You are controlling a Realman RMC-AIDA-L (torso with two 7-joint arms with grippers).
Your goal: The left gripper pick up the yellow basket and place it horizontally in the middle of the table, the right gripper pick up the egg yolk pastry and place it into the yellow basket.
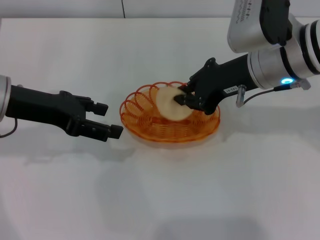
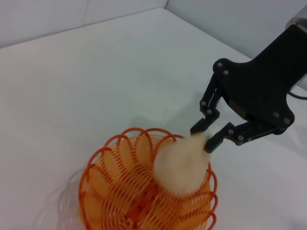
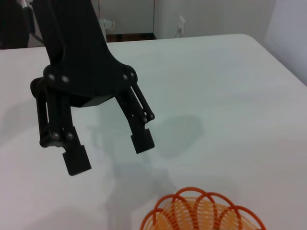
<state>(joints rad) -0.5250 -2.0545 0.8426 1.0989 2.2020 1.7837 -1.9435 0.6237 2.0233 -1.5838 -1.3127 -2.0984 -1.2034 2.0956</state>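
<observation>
The yellow basket [image 1: 136,111] stands in the middle of the white table [image 1: 225,190]. My right gripper [image 1: 182,95] is over the basket's right half, shut on the edge of the egg yolk pastry [image 1: 169,105], which hangs tilted with its lower part inside the basket. The left wrist view shows the same: the right gripper [image 2: 205,136] pinches the pastry [image 2: 180,165] above the basket [image 2: 110,182]. My left gripper [image 1: 109,119] is open and empty, just left of the basket and apart from it. It also shows in the right wrist view [image 3: 109,151], beyond the basket rim [image 3: 201,213].
The right arm's white segment with a lit ring [image 1: 286,80] reaches in from the upper right. A thin cable [image 1: 260,92] hangs beside it. The table's far edge [image 1: 125,18] runs along the back.
</observation>
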